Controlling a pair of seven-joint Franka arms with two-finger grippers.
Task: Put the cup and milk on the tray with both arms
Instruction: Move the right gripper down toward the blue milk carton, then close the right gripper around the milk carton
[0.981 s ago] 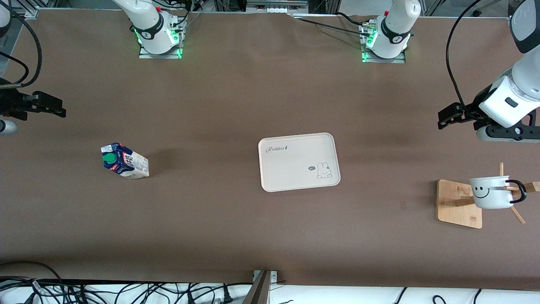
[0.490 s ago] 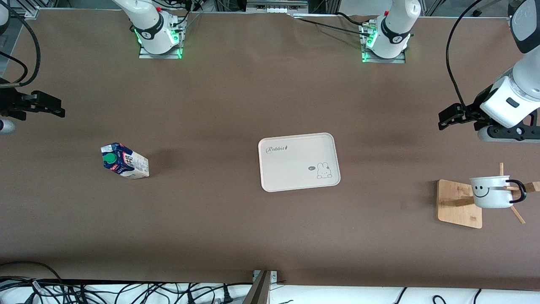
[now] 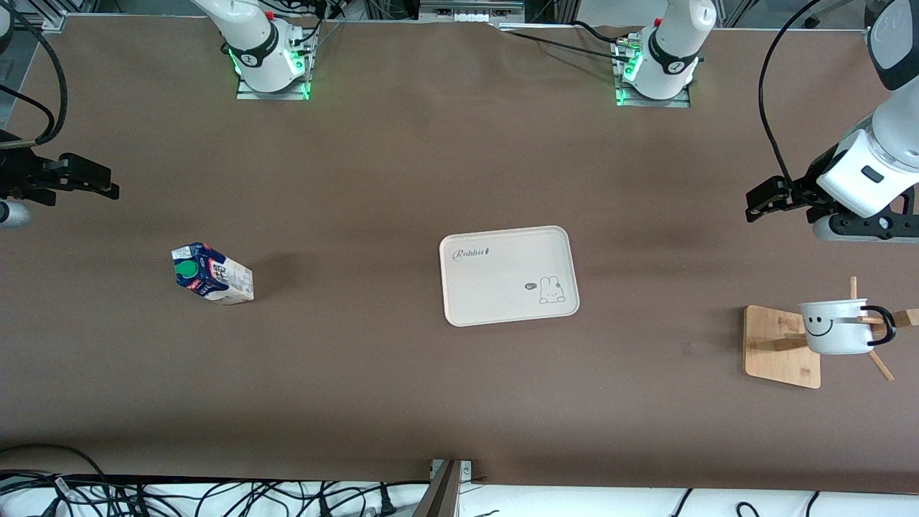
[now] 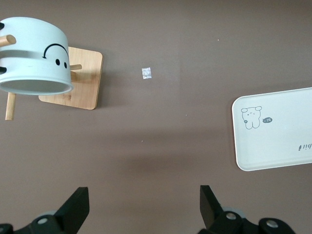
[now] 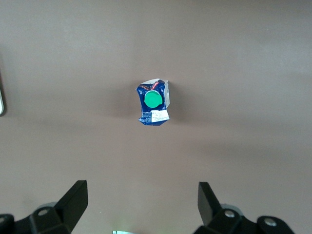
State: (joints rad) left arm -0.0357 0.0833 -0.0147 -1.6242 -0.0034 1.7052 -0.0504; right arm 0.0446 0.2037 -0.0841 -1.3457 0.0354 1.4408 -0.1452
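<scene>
The cream tray (image 3: 508, 275) with "Rabbit" lettering lies mid-table; its corner shows in the left wrist view (image 4: 278, 131). The white smiley cup (image 3: 836, 327) hangs on a peg of a wooden stand at the left arm's end, also in the left wrist view (image 4: 34, 56). The blue and cream milk carton (image 3: 211, 273) with a green cap stands at the right arm's end, also in the right wrist view (image 5: 154, 102). My left gripper (image 3: 754, 202) is open and empty, up over bare table beside the stand. My right gripper (image 3: 108, 188) is open and empty, over bare table beside the milk.
The wooden stand has a square base (image 3: 781, 346) and several pegs, near the table's edge at the left arm's end. A small scrap (image 4: 146, 73) lies on the brown table between stand and tray. Cables run along the table's near edge.
My right gripper has shifted slightly toward the table's middle. The left gripper has barely moved. Cup, milk and tray have not moved.
</scene>
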